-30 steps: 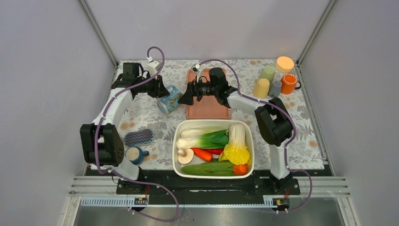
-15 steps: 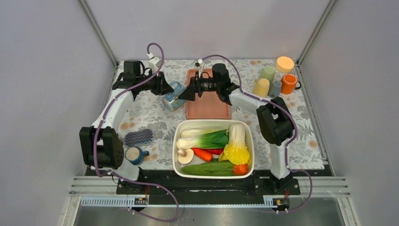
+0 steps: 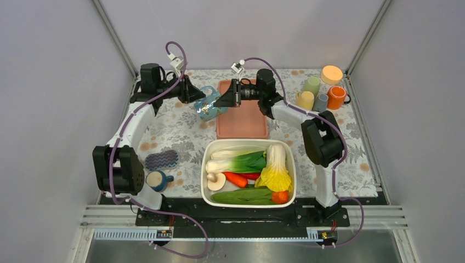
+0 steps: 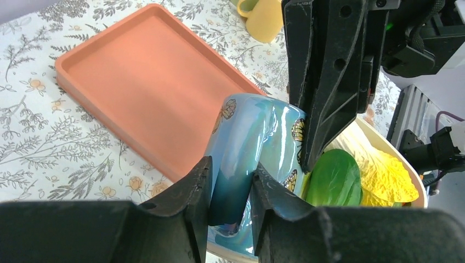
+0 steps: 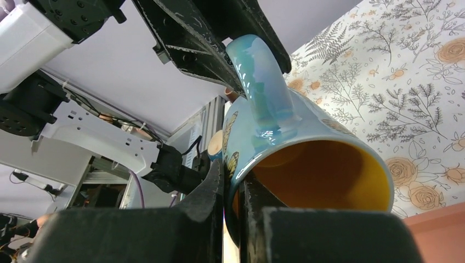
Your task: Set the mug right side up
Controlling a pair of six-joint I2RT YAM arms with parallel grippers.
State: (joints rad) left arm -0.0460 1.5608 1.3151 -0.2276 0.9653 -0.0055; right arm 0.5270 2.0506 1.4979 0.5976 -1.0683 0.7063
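Blue mug (image 3: 207, 106) is held up between both grippers, tipped on its side, at 9 o'clock of the orange tray (image 3: 241, 118). The left gripper (image 4: 230, 204) is nearly closed, pinching the handle (image 5: 262, 82). The right gripper (image 5: 232, 189) is also narrow, clamped on the rim wall, one finger inside and one outside. The yellow mouth faces 3 o'clock. A vegetable tub (image 3: 204, 170) sits at 6 o'clock of the tray.
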